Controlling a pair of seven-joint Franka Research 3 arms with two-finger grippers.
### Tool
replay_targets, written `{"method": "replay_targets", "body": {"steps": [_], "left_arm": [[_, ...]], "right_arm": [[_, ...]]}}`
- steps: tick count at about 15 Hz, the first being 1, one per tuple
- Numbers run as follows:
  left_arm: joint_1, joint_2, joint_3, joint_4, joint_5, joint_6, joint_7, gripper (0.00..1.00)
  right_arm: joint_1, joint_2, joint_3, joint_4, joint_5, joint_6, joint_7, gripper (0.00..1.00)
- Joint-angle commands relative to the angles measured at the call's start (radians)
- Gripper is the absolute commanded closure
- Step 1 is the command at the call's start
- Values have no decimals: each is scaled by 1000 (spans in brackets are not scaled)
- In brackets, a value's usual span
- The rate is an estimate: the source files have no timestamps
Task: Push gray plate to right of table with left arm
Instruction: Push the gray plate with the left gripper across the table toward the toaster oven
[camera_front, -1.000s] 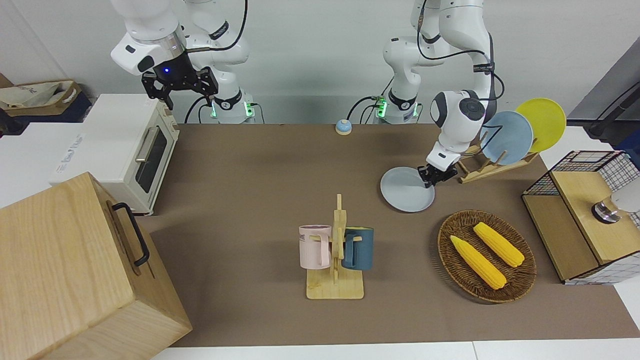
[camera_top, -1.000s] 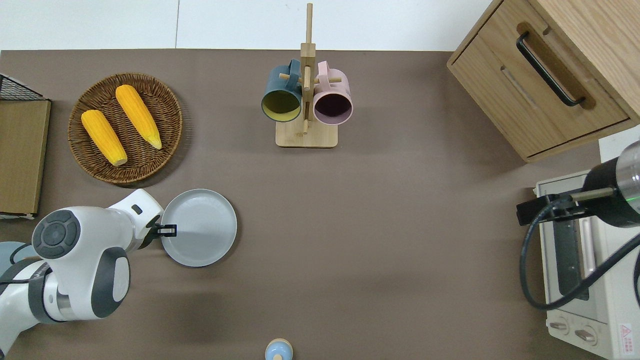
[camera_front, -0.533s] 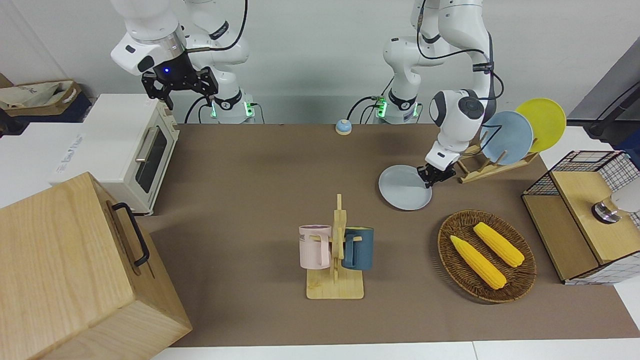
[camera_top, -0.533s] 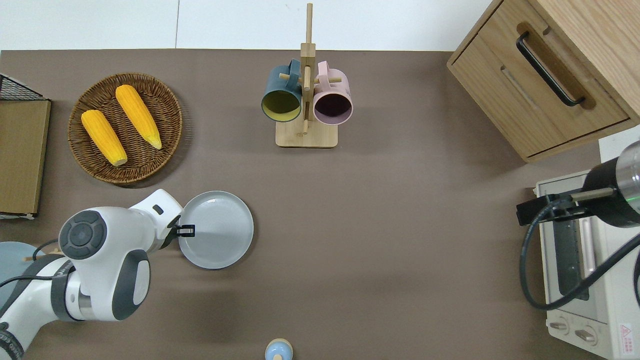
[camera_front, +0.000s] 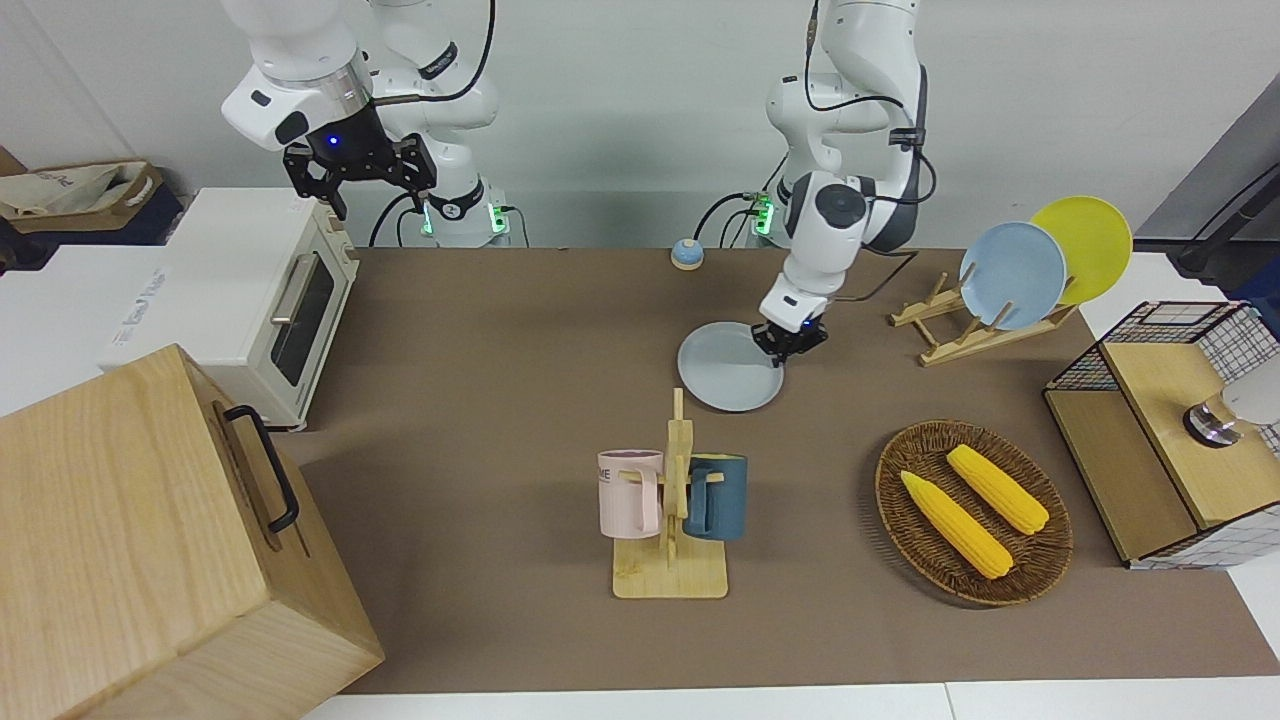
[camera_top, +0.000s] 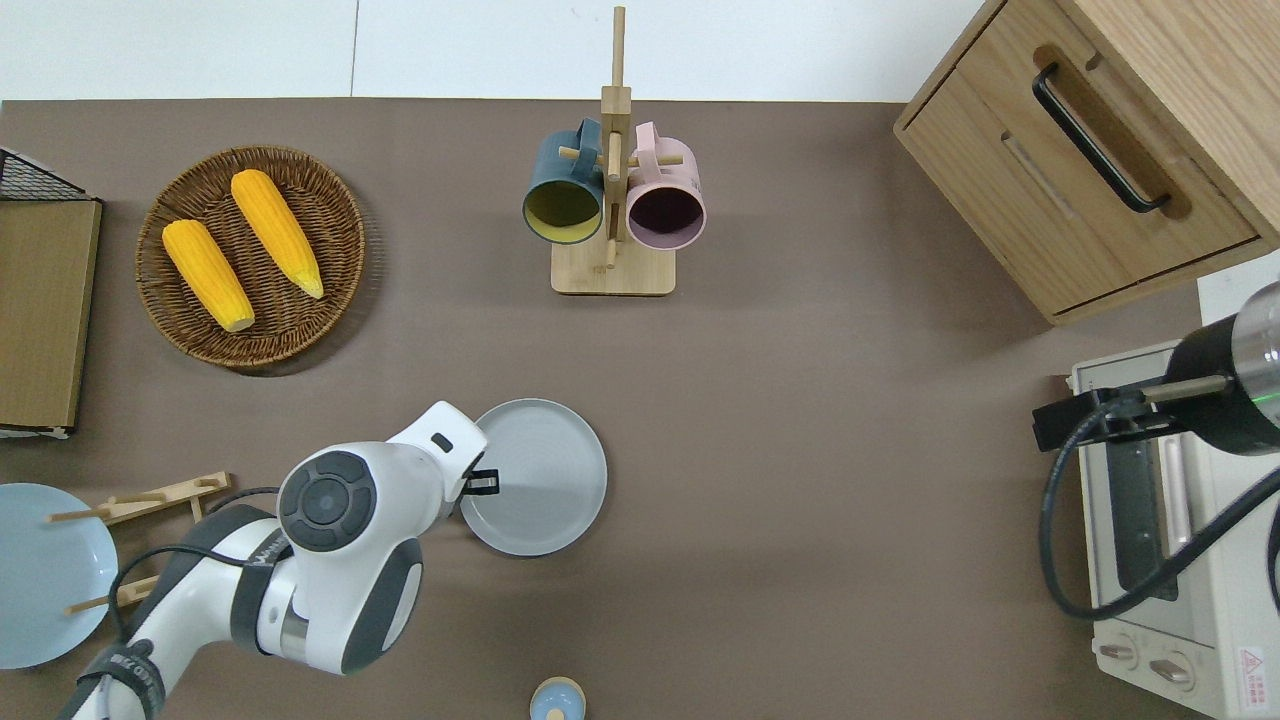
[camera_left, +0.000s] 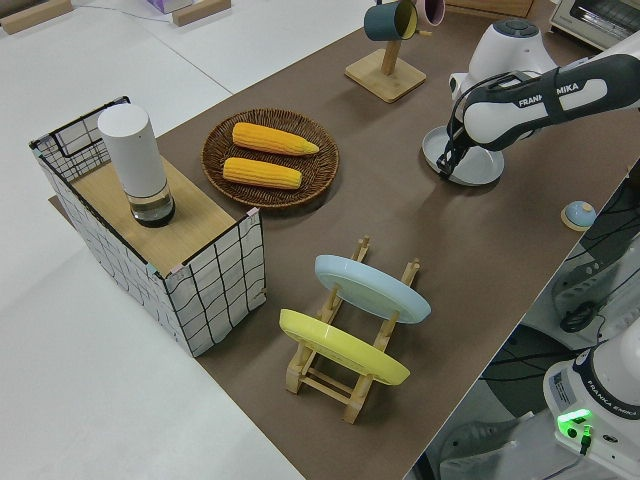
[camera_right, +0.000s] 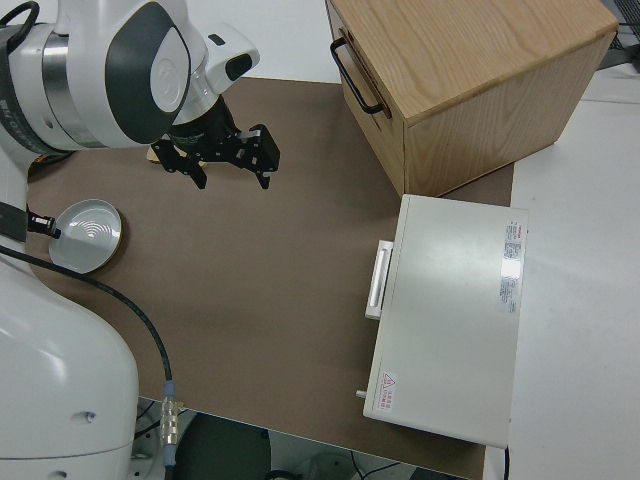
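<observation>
The table offers a wide bare stretch between the gray plate and the toaster oven at the right arm's end, so a straight, level sweep looks best. The plate lies flat near mid-table, nearer the robots than the mug rack. The left gripper sits at the plate's rim toward the left arm's end; its fingers are shut. Keeping the tips low should stop them riding over the rim. The right arm is parked.

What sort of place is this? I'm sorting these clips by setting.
Probably a robotics lab staged as a kitchen: two white arms at a brown table set with a toaster oven, a mug rack and a wicker basket of corn, with bare white walls around.
</observation>
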Motion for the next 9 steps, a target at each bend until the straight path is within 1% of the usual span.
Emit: {"method": "replay_targets", "body": {"steps": [1, 4, 6, 7, 9], "left_arm": [[-6, 13, -93, -9, -12, 6, -117, 1000], [-6, 53, -175, 15, -12, 15, -223, 1000], [-6, 84, -216, 44, -11, 15, -286, 1000], [-13, 96, -230, 55, -9, 15, -310, 1000], [-43, 105, -232, 81, -11, 15, -364, 1000]], "right_arm": [[-19, -2, 16, 9, 4, -16, 13, 17], [-19, -2, 16, 9, 4, -16, 13, 17], [-19, -2, 16, 9, 4, -16, 12, 17], [-20, -2, 16, 9, 4, -16, 13, 17], [-19, -2, 16, 9, 4, -16, 12, 17]]}}
